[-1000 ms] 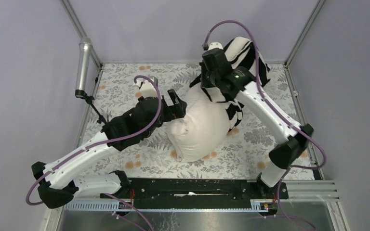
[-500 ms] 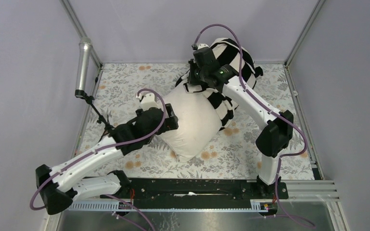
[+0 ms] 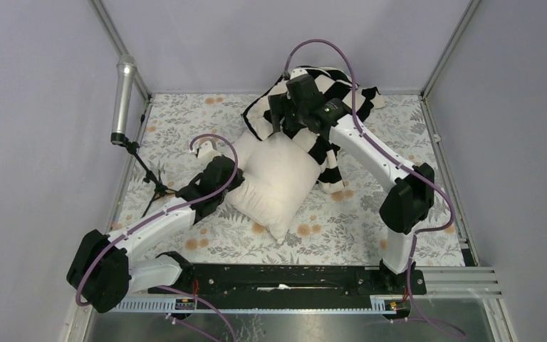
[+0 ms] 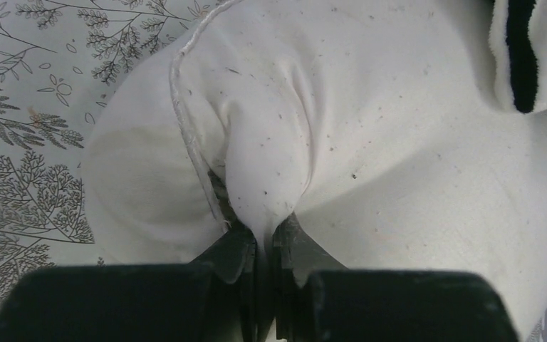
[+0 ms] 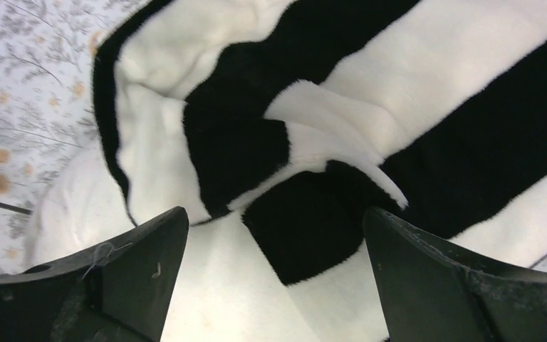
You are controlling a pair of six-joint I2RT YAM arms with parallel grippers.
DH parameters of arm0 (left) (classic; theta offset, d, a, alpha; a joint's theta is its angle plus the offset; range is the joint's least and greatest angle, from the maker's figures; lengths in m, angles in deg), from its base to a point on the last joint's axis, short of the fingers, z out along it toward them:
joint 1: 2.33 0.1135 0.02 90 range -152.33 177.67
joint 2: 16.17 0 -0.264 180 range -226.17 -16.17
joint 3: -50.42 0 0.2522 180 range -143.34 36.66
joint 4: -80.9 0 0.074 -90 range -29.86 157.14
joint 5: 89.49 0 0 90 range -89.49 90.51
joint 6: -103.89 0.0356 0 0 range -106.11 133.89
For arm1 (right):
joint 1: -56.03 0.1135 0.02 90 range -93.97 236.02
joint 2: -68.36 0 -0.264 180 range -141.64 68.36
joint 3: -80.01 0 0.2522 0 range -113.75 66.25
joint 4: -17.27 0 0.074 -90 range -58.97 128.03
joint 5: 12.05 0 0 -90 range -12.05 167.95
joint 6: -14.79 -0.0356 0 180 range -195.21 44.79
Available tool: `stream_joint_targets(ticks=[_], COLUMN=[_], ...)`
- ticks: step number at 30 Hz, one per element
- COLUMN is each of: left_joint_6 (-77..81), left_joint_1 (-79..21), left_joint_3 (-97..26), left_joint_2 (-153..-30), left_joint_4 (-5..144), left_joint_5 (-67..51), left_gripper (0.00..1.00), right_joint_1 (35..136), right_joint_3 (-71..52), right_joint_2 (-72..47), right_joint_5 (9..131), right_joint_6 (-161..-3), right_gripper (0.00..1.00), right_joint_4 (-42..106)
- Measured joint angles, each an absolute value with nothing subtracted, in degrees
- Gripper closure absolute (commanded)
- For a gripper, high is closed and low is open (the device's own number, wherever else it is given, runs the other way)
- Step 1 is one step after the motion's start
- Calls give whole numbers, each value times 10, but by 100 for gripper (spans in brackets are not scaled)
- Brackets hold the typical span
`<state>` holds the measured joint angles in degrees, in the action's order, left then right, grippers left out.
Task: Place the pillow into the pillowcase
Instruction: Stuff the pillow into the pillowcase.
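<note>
**Q:** Fig. key, biggest first. (a)?
**A:** (a) Floral table covering, spread over the whole tabletop.

**Q:** (b), (c)?
**A:** (b) Pillow: plain cream, lying on (a) near ctr, turned corner-on to the arm bases. (c) Pillowcase: b/w stripes, bunched at the far edge of (a). It's draped over the pillow's far and right side, w/ most of the pillow uncovered.

**Q:** Arms?
**A:** (d) Left arm reaches low across (a) to the pillow's left edge. (e) Right arm is bent over the far side, wrist above (c).

**Q:** Claws?
**A:** (f) Left gripper: fingers pressed together, pinching a fold of pillow fabric just beside the piped seam. The cloth puckers up from the pinch. (g) Right gripper: fingers spread wide, w/ striped cloth lying below and btwn them. Can't tell if either finger touches it.

**Q:** Anything else?
**A:** (h) Silver cylinder on a black stand at the left edge of (a), apart from the pillow.
</note>
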<state>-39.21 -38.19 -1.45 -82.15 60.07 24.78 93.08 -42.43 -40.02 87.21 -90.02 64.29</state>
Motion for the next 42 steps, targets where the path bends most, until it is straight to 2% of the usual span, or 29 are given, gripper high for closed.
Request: stream_joint_targets(ticks=[3, 10, 11, 15, 22, 23, 25, 27, 29, 32, 35, 38, 41, 42], left_joint_6=[-401, -404, -404, -404, -404, -404, -404, -404, -404, -404, -407, -416, -428, -433], left_joint_1=[-379, -366, -365, -360, -356, -356, -355, -355, -354, -353, -344, -327, -320, -320], left_joint_3=[-3, 1, 1, 1, 1, 1, 1, 4, 6, 6, 3, -5, -15, -17], left_joint_2=[-821, -822, -822, -823, -822, -822, -821, -816, -810, -808, -813, -819, -820, -820], left_joint_4=[620, 630, 630, 632, 632, 632, 632, 632, 632, 632, 630, 609, 587, 586], left_joint_5=[243, 225, 221, 212, 208, 207, 206, 205, 203, 201, 201, 197, 191, 189], left_gripper=[100, 100, 100, 100, 100, 100, 100, 100, 100, 100, 100, 100, 100, 100], right_joint_1=[933, 987, 997, 1013, 999, 998, 994, 995, 999, 1030, 1102, 1166, 1173, 1162], right_joint_3=[-376, -251, -233, -213, -235, -249, -276, -296, -317, -397, -436, -393, -327, -301], right_joint_2=[-378, -326, -322, -328, -368, -379, -402, -415, -421, -428, -411, -381, -358, -351], right_joint_5=[886, 933, 940, 989, 1086, 1090, 1089, 1084, 1073, 1039, 1017, 993, 960, 946], right_joint_6=[-866, -722, -705, -659, -618, -614, -611, -613, -623, -675, -726, -772, -810, -825], right_gripper=[11, 9, 11, 32, 38, 42, 67, 86, 100, 100, 100, 100, 100, 97], right_joint_4=[618, 524, 508, 473, 415, 416, 417, 430, 457, 542, 582, 592, 588, 582])
